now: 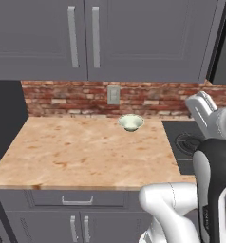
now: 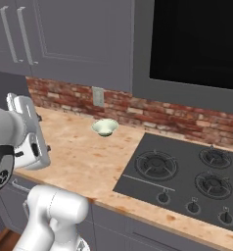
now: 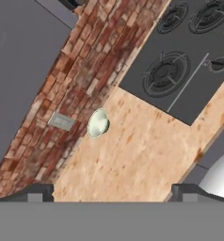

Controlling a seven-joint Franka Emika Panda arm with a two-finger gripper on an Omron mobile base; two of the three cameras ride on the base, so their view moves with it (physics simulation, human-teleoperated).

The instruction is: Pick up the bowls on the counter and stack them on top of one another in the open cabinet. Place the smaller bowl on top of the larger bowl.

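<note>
The smaller bowl point(image 1: 131, 122) point(image 2: 105, 127) point(image 3: 98, 123), pale greenish-white, sits upright on the tan counter point(image 1: 86, 152) point(image 2: 84, 162) point(image 3: 132, 155), close to the red brick backsplash and below a wall outlet. My gripper point(image 3: 113, 192) is open, with its two dark fingertips point(image 3: 38, 192) far apart and nothing between them. It hovers high over the counter, well short of the bowl. The white hand point(image 1: 202, 110) point(image 2: 26, 131) is raised above the counter's front edge. The larger bowl and the open cabinet are out of view.
A black cooktop point(image 1: 186, 142) point(image 2: 187, 171) point(image 3: 180, 61) lies in the counter to the bowl's right. Grey twin-door cabinets point(image 1: 86, 38) hang overhead. A dark grey panel point(image 1: 5, 118) stands at the counter's left end. Grey drawer fronts point(image 1: 77, 199) run below the front edge.
</note>
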